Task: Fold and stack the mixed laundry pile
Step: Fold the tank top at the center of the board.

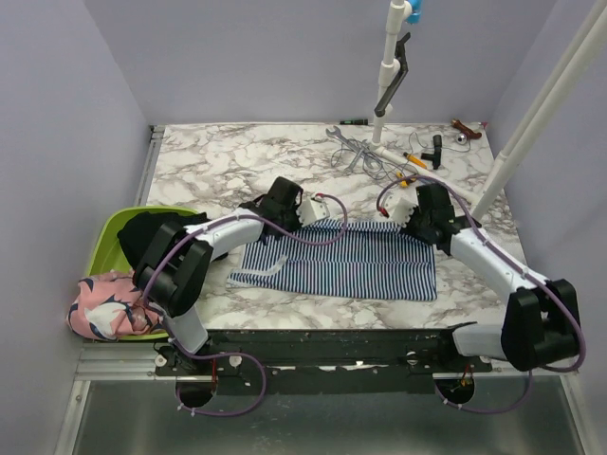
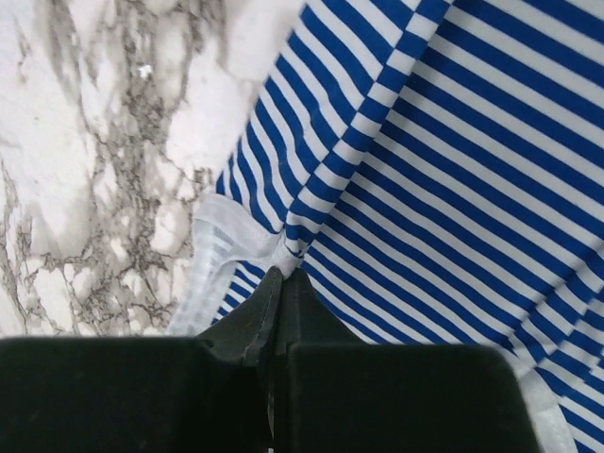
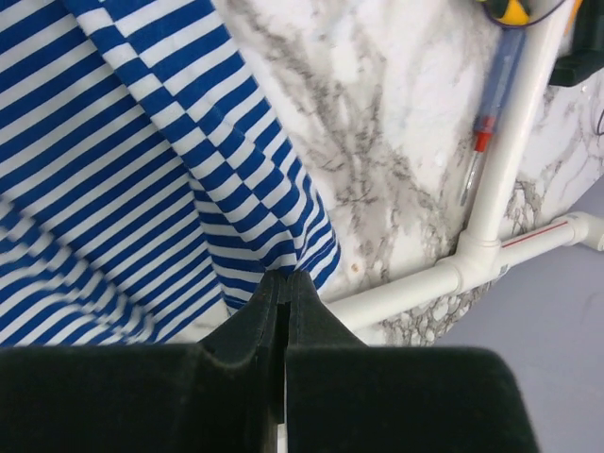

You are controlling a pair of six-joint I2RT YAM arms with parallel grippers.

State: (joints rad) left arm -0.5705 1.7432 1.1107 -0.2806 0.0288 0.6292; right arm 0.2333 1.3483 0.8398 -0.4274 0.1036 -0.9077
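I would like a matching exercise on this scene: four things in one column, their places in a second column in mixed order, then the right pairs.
1 striped garment
2 pink garment
3 black garment
4 wrench

A lying over the green basin
B spread flat on the table's middle
C at the table's far edge
D bunched at the basin's near end

Pairs: 1-B, 2-D, 3-A, 4-C

Bare marble tabletop (image 1: 228,156) lies open behind the navy-and-white striped garment (image 1: 370,265); metal tools (image 1: 347,142) and a white plastic pipe (image 1: 384,81) crowd its far right, a lime green plastic basin (image 1: 102,242) its left edge
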